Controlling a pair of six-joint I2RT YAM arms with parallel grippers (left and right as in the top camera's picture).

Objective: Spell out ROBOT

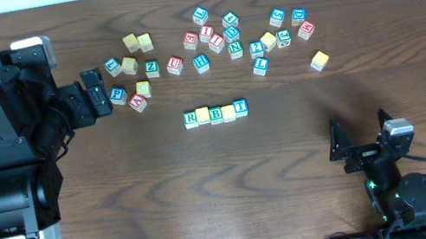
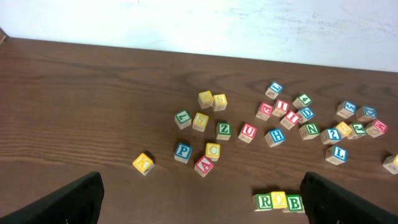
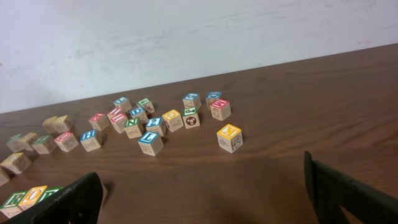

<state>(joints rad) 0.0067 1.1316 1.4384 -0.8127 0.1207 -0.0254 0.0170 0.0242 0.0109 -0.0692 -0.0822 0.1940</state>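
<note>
A row of five letter blocks point(image 1: 215, 114) lies mid-table and reads R, O, B, O, T: a green R point(image 1: 191, 119), a yellow O, a green B, a yellow O and a blue T point(image 1: 240, 108). In the left wrist view its R, O, B end point(image 2: 278, 201) shows by the right finger. The right wrist view catches its end point(image 3: 25, 198) at the lower left. My left gripper point(image 1: 102, 90) point(image 2: 205, 205) is open and empty, to the left of the row. My right gripper point(image 1: 360, 130) point(image 3: 205, 199) is open and empty, near the front right.
Several loose letter blocks point(image 1: 216, 38) are scattered across the far side of the table. A lone yellow block point(image 1: 319, 60) point(image 3: 229, 137) sits at the right. Blocks K point(image 2: 143, 163), P and A point(image 2: 203, 165) lie near my left gripper.
</note>
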